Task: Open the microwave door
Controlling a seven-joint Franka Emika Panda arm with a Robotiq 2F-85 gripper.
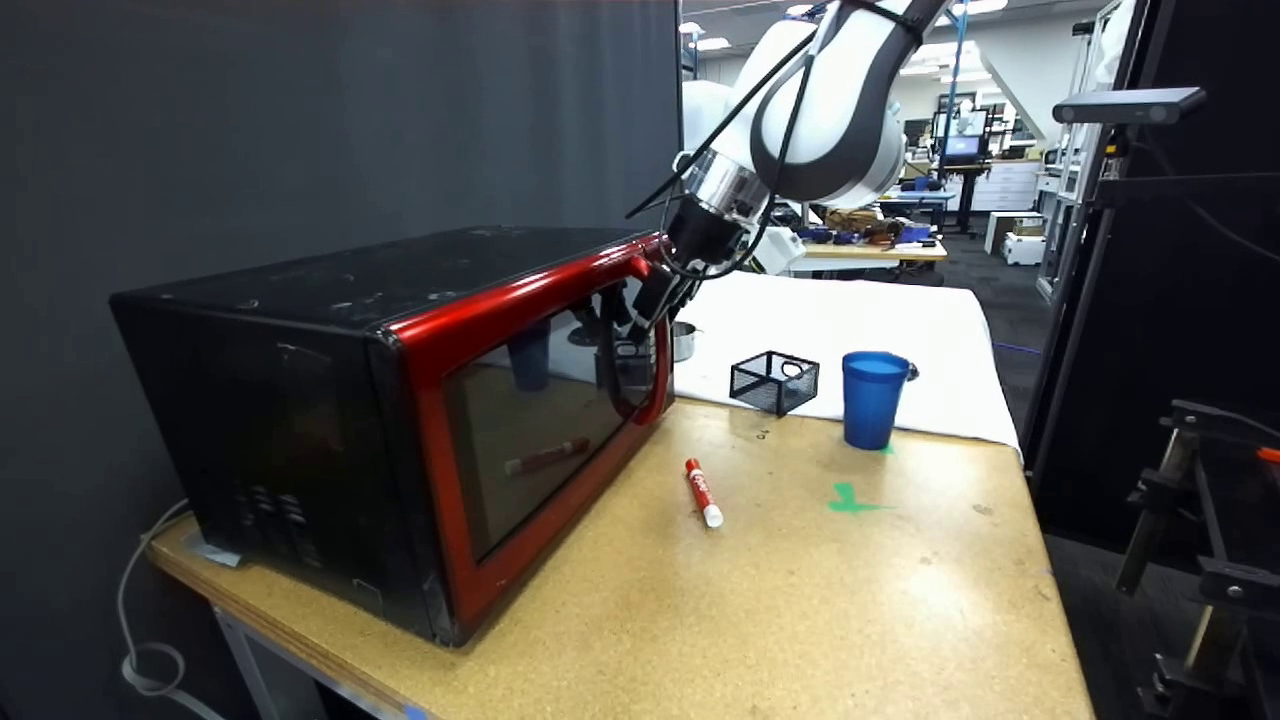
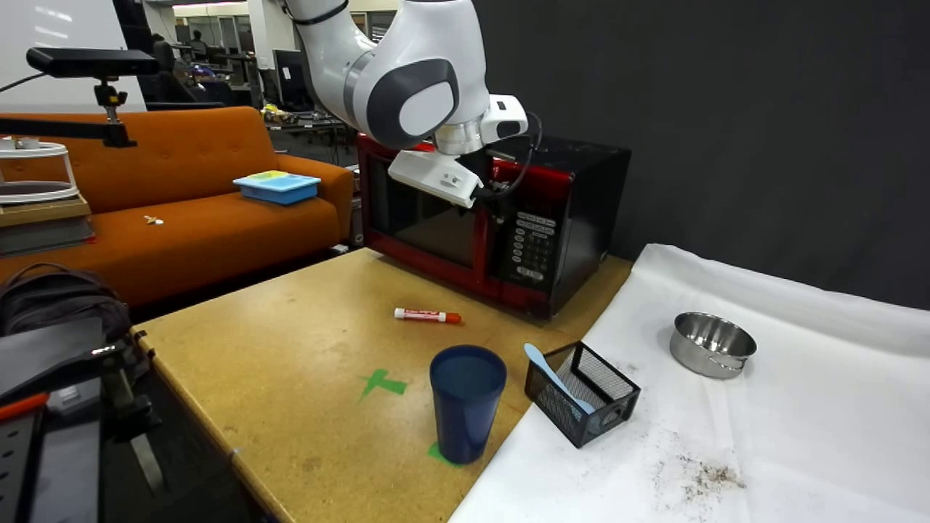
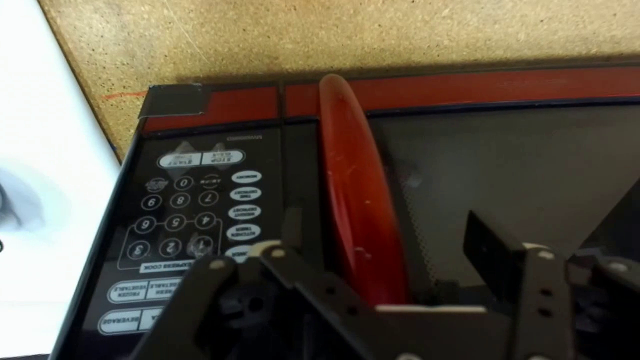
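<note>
The black-cased microwave [image 1: 260, 440] stands on the table, also seen in an exterior view [image 2: 596, 211]. Its red-framed microwave door [image 1: 530, 410] is shut, with a thin seam beside the keypad panel [image 3: 200, 215]. The door also shows in an exterior view [image 2: 429, 225] and the wrist view [image 3: 500, 150]. A curved red handle [image 3: 357, 185] runs along the door's keypad side. My gripper [image 3: 382, 227] is open, with one finger on each side of the handle and gaps visible. In an exterior view, the gripper [image 1: 655, 300] is at the handle's upper part. The arm largely hides it in an exterior view [image 2: 498, 207].
A red and white marker [image 1: 703, 493] lies on the table before the door. A blue cup [image 2: 467, 407] and a black mesh basket [image 2: 581, 425] holding a light-blue spoon stand farther out. A metal pot [image 2: 712, 345] rests on the white sheet [image 2: 814, 407]. A dark curtain hangs behind the microwave.
</note>
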